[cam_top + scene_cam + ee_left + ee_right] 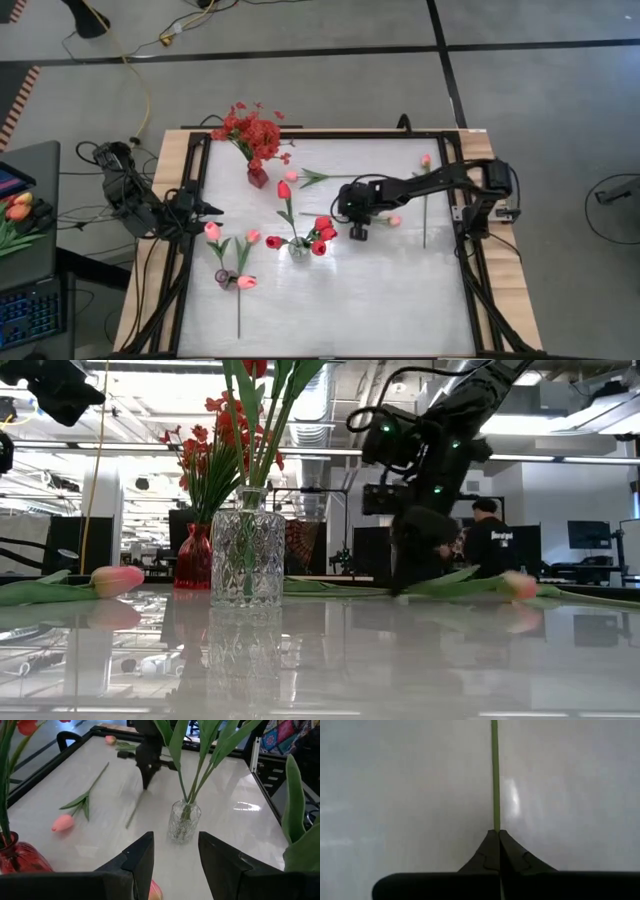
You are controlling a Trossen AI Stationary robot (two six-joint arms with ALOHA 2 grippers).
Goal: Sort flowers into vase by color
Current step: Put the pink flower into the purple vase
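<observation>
Right tool [498, 837] pinched fully shut on a thin green stem [494, 775], low over the desk [380, 290]. Pink tulip [395, 220] lying flat, its bud just beside the tool. Clear vase [298, 247] of red tulips near the tool, toward the left arm; red vase [258, 176] of red sprays farther off. Left tool [175, 857] parked at the desk's left edge, partly open, holding nothing.

Pick-up step, by the look of it. Next: lift straight up, keep the stem from slipping, carry to the vase matching pink.
</observation>
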